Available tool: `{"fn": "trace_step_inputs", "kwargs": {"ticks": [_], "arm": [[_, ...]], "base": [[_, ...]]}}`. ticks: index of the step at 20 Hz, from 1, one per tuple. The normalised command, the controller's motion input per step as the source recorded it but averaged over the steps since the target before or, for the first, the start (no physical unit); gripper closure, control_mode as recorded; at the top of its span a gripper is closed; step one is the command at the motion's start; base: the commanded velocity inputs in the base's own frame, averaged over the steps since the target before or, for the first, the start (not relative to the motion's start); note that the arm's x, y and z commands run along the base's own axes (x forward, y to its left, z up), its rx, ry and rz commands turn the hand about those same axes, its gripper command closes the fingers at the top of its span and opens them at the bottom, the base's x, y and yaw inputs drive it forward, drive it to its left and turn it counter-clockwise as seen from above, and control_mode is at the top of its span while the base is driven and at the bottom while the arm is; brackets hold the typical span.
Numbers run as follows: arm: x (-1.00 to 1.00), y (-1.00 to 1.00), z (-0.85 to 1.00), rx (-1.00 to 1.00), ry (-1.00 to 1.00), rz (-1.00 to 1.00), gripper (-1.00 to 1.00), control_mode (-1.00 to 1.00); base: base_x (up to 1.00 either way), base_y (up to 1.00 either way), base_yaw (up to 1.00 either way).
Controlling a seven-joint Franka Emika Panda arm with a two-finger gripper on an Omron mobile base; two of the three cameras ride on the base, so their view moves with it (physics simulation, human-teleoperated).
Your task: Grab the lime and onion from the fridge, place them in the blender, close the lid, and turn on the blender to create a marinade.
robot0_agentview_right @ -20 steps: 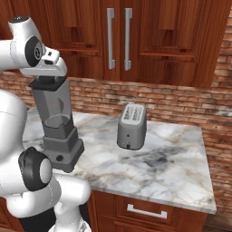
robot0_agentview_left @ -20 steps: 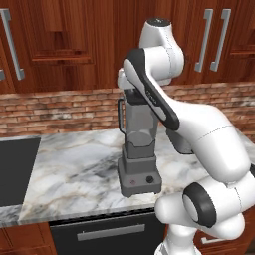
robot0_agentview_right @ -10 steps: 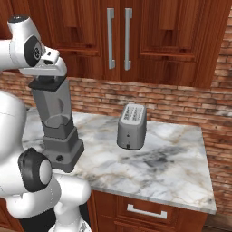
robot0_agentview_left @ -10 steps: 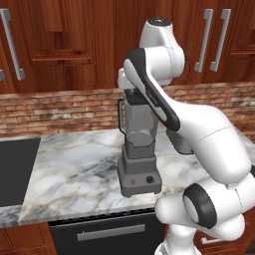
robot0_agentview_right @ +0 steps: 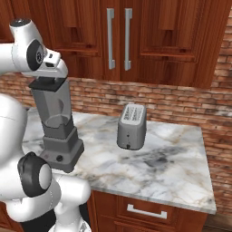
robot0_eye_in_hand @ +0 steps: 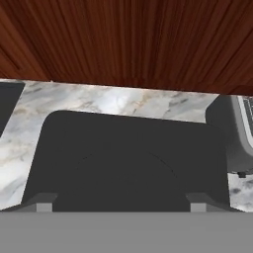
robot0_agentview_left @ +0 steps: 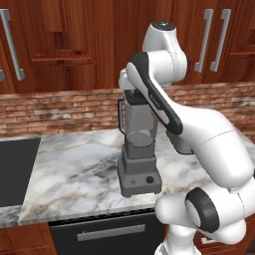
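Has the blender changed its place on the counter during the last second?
No. In the right base view the blender stands at the same place on the marble counter, equally far from the toaster as before.

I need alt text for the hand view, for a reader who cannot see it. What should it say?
Seen from just above, the black lid of the blender lies below the open gripper, one fingertip near each side of it. Marble counter and brown cupboards lie beyond, with the toaster at the right edge.
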Motion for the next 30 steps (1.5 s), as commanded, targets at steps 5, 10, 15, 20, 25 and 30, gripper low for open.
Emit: {"fn": "trace_step_inputs", "kwargs": {"ticks": [5, 10, 15, 20, 25, 30], "arm": [[0.0, 0.01, -0.09, 0.0, 0.15, 0.0, 1.0, -1.0], [0.01, 0.04, -0.01, 0.0, 0.31, 0.0, 1.0, -1.0], [0.0, 0.04, -0.03, -0.02, 0.21, 0.0, 1.0, -1.0], [-0.01, 0.0, -0.07, 0.0, 0.02, 0.0, 1.0, -1.0], [-0.11, 0.0, -0.33, -0.03, 0.0, 0.0, 1.0, -1.0], [-0.1, 0.02, -0.33, -0.03, 0.0, 0.0, -1.0, -1.0]], "base": [[0.0, 0.0, 0.0], [0.0, 0.0, 0.0], [0.0, 0.0, 0.0], [0.0, 0.0, 0.0], [0.0, 0.0, 0.0], [0.0, 0.0, 0.0]]}}
